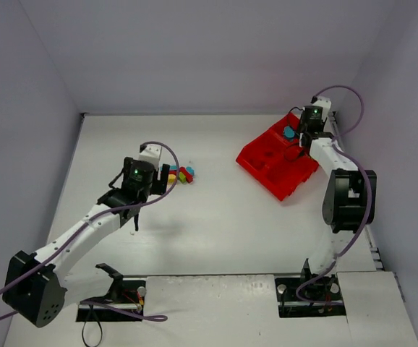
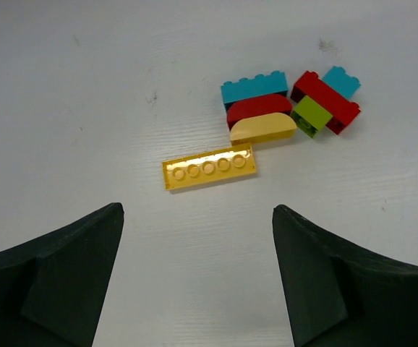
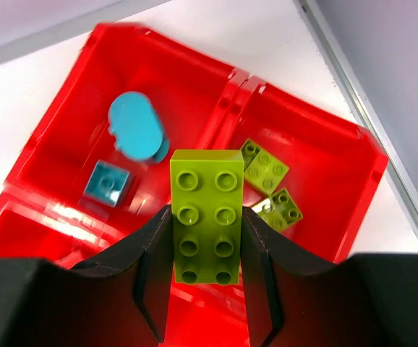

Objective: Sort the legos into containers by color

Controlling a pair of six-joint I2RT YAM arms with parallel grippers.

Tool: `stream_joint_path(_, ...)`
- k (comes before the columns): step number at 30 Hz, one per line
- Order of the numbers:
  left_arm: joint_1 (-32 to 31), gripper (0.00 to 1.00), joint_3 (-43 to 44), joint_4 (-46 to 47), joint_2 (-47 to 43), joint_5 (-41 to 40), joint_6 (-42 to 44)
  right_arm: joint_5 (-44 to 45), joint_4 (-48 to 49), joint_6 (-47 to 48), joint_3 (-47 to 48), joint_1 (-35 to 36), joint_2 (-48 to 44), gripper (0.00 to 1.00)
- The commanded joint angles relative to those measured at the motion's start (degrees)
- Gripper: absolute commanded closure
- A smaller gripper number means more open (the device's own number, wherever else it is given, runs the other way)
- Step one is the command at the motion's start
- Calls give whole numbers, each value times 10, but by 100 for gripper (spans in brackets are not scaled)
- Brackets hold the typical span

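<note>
Left pincer (image 2: pixel 198 210): fingers (image 2: pixel 64 275) spread wide, holding nothing, over the white counter (image 2: pixel 64 108). Yellow plate (image 2: pixel 209 166), five studs, lies flat just ahead. Cluster beyond it, pieces packed together: cyan brick (image 2: pixel 254 88), red dome (image 2: pixel 258 108), yellow dome (image 2: pixel 263 129) just beside the plate, lime brick (image 2: pixel 313 114), red brick (image 2: pixel 332 105), second cyan brick (image 2: pixel 341 79).

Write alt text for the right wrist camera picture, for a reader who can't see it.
The right pincer grips a lime green two-by-four studded plastic brick over a glossy red plastic compartment tray. One compartment holds two small lime green bricks. The one beside it holds two cyan-blue pieces, one rounded and one square.
</note>
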State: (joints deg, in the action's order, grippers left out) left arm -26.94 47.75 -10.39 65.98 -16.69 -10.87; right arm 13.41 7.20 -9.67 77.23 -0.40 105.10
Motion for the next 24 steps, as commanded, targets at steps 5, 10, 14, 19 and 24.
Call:
stream_joint_path(5, -38, 22, 56, 57, 8, -47, 41, 59, 11, -48, 86, -39, 38, 95)
stream_joint_path(10, -29, 22, 107, -8, 38, -14, -2, 42, -5, -54, 87, -59, 46, 68)
stream_joint_path(14, -19, 22, 124, -37, 29, 35, -41, 21, -6, -67, 64, -60, 46, 57)
stream_joint_path(19, -10, 22, 168, -110, 31, 55, -101, -16, -6, -76, 31, -60, 20, 38)
stream_joint_path(24, 13, 22, 195, -156, 21, 96, -153, -100, -16, -82, 6, -57, -59, 35)
